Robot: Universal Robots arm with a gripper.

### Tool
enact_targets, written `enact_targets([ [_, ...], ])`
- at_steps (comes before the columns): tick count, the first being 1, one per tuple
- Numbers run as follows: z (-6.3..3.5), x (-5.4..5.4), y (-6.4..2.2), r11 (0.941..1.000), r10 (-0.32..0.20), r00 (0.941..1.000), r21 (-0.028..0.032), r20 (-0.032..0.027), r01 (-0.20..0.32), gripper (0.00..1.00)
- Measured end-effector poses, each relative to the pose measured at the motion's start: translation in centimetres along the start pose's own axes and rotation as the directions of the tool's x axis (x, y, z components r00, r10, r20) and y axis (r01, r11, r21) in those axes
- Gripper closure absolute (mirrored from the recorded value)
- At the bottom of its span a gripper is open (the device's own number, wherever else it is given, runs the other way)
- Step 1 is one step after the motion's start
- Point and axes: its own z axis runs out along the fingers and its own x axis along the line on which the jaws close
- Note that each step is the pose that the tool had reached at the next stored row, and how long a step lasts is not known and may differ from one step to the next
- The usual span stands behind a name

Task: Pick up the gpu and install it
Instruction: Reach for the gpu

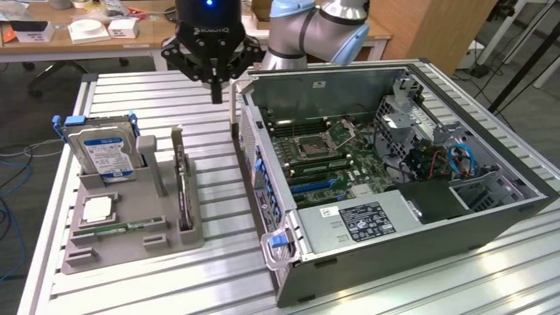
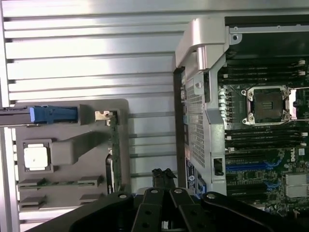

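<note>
Ext: gripper [image 1: 216, 97] jaws pressed together, empty, over bare table [image 1: 219, 197] strip btwn tray [image 1: 131, 252] and case [image 1: 455, 236] edge. Robotiq logo on body. gpu [image 1: 182, 187] upright in tray.
Wrist: gpu [image 2: 114, 150] edge-on; gripper [image 2: 162, 174] clear of it, nr case wall [image 2: 195, 121].

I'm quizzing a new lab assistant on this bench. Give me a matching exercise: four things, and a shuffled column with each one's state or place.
1. gpu
2. hard drive
3. gripper
4. computer case

A. open, on the exterior view's right
B. thin, standing on edge
C. shut, holding nothing
D. upright, blue side rails

Pairs: 1-B, 2-D, 3-C, 4-A
</note>
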Motion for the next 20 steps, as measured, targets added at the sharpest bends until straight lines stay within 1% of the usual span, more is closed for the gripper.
enact_targets([
  [13,-0.12,4.2,-0.51,1.0000,0.000,1.0000,0.0001,-0.0001,0.000,0.89],
  [16,-0.15,5.0,-0.62,1.0000,0.000,1.0000,0.0001,-0.0001,0.000,0.89],
  [20,-0.18,5.9,-0.79,1.0000,0.000,1.0000,0.0001,0.0000,0.000,0.89],
])
